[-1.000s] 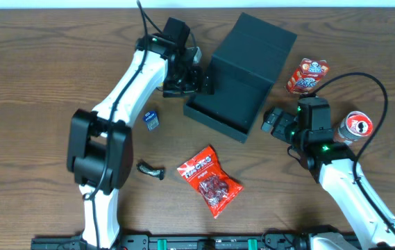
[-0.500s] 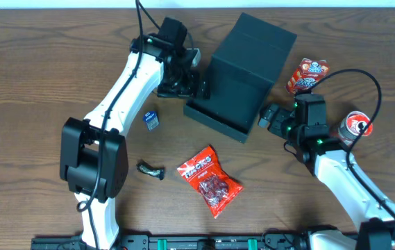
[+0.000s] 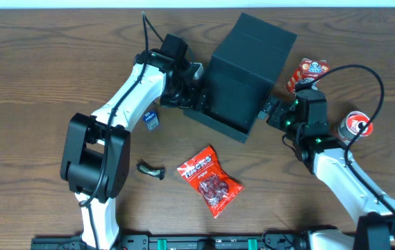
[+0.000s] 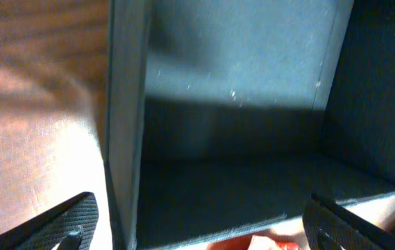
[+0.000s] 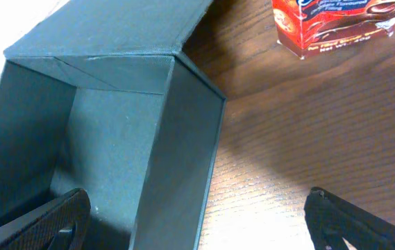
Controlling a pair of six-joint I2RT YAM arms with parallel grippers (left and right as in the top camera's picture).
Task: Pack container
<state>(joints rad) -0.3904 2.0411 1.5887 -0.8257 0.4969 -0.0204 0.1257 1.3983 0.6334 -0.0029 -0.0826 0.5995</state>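
Wooden table [image 3: 30, 83] lay beneath me, my left gripper [image 3: 197, 97] spread wide at the eight o'clock wall of the container [image 3: 249, 66], which sat toward the table's twelve o'clock. My right gripper [image 3: 271, 111], equally wide, straddled its four o'clock wall.

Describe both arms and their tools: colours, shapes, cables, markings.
The left arm and right arm have smooth white links with bulky black joints. The left tool and right tool are black. A black cable loops off each wrist; green lights glow on the right one.
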